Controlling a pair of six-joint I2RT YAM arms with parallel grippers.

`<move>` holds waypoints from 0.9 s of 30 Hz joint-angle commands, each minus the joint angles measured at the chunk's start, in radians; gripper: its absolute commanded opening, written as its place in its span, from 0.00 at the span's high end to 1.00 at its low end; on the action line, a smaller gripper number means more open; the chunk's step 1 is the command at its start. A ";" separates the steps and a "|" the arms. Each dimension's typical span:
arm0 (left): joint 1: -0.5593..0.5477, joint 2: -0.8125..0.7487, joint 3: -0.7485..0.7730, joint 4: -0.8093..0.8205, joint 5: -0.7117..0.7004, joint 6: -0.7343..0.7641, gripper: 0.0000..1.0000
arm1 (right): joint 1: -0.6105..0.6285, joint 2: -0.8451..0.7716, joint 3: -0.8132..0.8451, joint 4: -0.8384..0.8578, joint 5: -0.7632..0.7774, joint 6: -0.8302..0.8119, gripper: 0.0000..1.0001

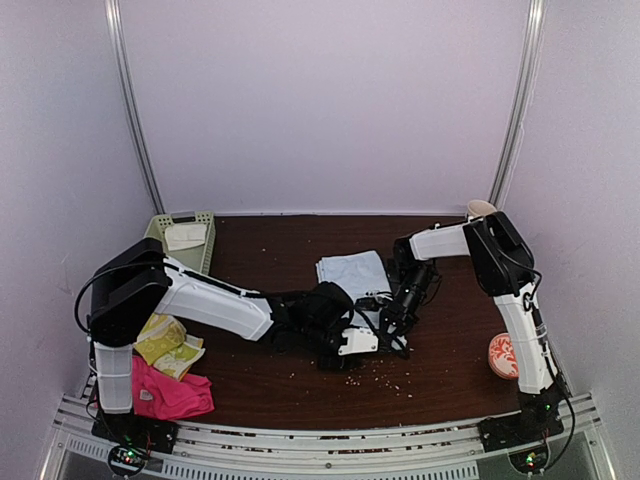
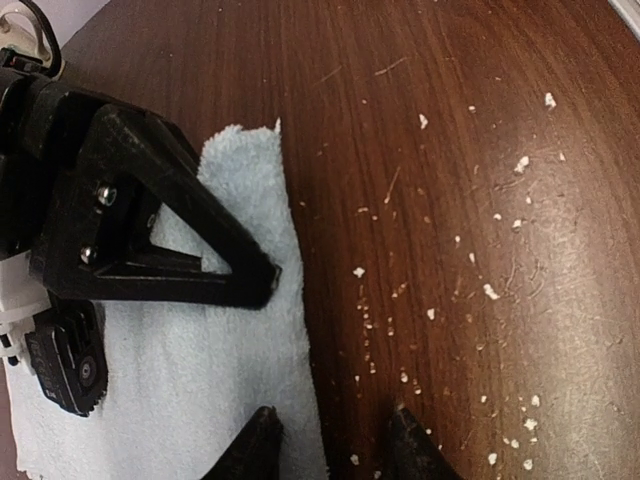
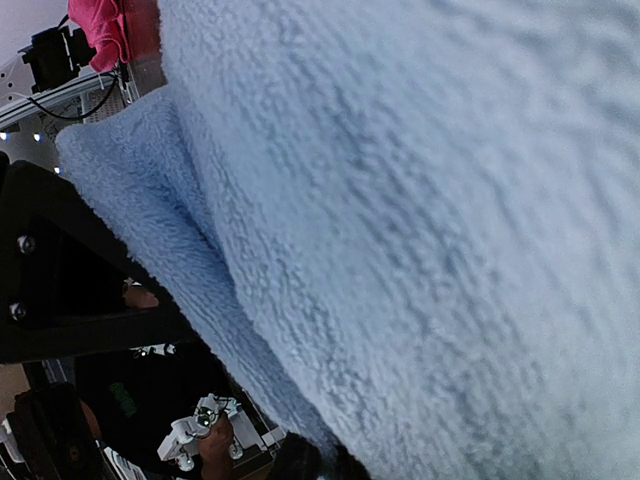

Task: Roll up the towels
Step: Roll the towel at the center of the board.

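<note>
Left gripper [image 1: 375, 336], jaws spread, is hovering at the blue towel's [image 1: 352, 272] near end, mid-worktop [image 1: 460, 370]; the right gripper [image 1: 402, 314] is working just beside it. Left wrist: fingertips [image 2: 262, 446] are straddling the towel's near edge, which is running straight away from them. Right wrist: jaws are pressing together, apparently pinching towel pile.

Pale lilac walls [image 1: 320, 100] on three sides, two thin metal posts [image 1: 135, 110] rising at the back corners, dark brown wood-grain desk [image 1: 270, 390] flecked with pale crumbs [image 2: 490, 292], ribbed aluminium rail [image 1: 330, 440] along its near edge, soft even light, faint sheen on the wood.
</note>
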 commanded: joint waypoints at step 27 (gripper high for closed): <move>0.004 0.148 0.065 -0.152 -0.201 0.030 0.77 | -0.035 -0.011 0.003 0.062 0.151 -0.074 0.80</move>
